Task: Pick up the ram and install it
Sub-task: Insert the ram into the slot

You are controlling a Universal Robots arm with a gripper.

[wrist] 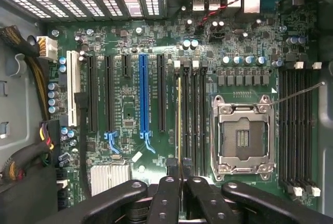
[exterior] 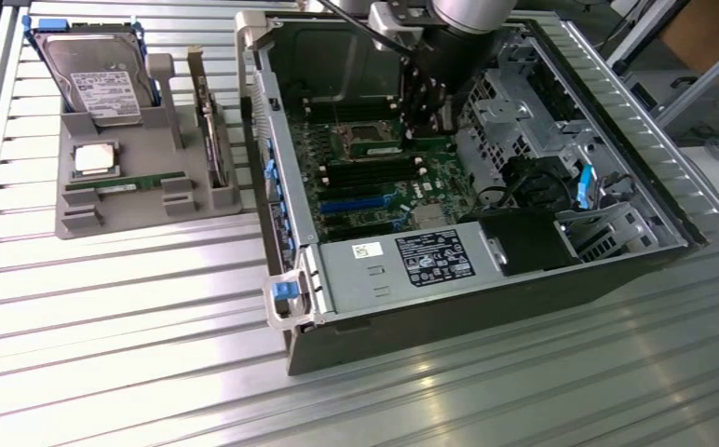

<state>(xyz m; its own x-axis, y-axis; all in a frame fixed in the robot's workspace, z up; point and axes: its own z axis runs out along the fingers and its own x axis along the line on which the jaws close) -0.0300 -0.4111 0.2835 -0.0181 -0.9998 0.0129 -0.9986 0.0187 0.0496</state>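
The black gripper is down inside the open grey metal computer case. Its fingers are pinched almost shut on the ram, a long thin green board seen edge-on. The ram is held upright above a black slot on the green motherboard, just beside the silver square processor socket.
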